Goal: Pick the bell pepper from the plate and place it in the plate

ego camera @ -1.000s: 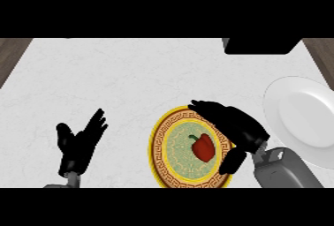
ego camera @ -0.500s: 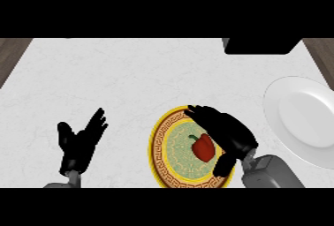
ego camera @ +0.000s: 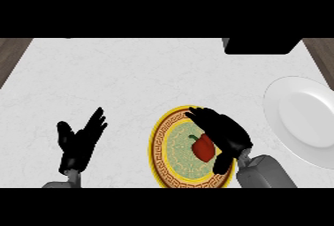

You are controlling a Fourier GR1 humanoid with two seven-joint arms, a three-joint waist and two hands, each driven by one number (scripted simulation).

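**Closing in on the pepper**

I am holding my right hand (ego camera: 222,134) over the patterned plate (ego camera: 168,176), and the pepper (ego camera: 203,148) is lying just under and beside my palm, a little toward 4 o'clock from the middle of that plate. My fingers are pointing toward 10 o'clock and are lying nearly straight and together; my thumb is hanging down at 5 o'clock of the pepper. They are not closing on the pepper yet, so nothing is being held. Whether my palm is already touching it, I cannot tell, because the hand is hiding its right side.

To do this step well, I think I should be lowering the hand so that the pepper sits between thumb and fingers, and only then curling them round its body, not its small green stem. The pepper looks smooth and rounded, so it could be rolling away if I am pushing it from one side only.

The white plate (ego camera: 306,119) is waiting at 3 o'clock, well apart. My left hand (ego camera: 79,141) is resting opened at 9 o'clock, fingers up.
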